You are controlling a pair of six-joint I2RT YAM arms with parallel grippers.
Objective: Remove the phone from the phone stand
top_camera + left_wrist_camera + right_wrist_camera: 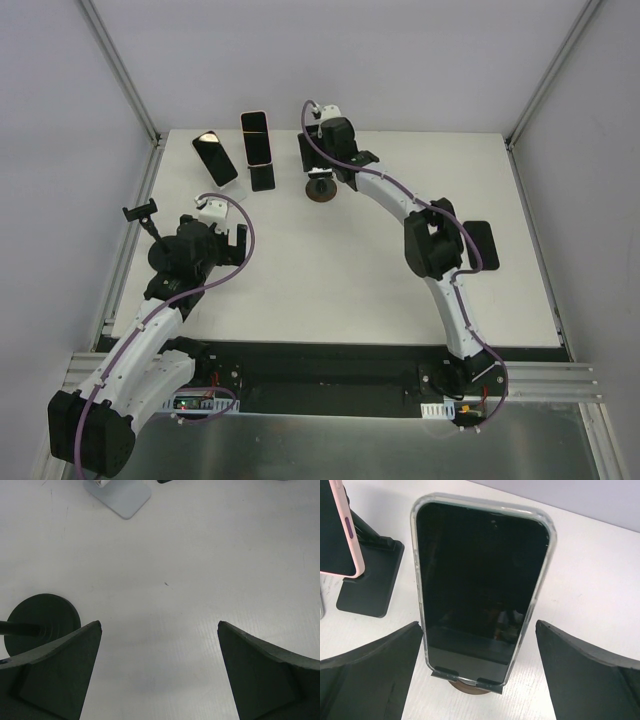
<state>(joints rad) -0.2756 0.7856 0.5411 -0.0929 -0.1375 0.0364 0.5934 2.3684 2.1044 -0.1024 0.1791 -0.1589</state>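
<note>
A black phone in a clear case (482, 580) stands upright on a small stand with a round brown base (470, 686). My right gripper (479, 625) is open, with one jaw on either side of the phone's lower half and a gap on both sides. In the top view the right gripper (325, 150) is at the back centre of the table, over the phone (305, 152) and the brown base (321, 190). My left gripper (160, 625) is open and empty above bare table at the left (225, 238).
A pink-cased phone (337, 530) on a black stand (370, 580) is just left of the target; it also shows in the top view (256, 137). Another phone (214, 158) leans further left. A black round-based stand (42, 620) is by my left gripper. A dark flat object (482, 245) lies at the right.
</note>
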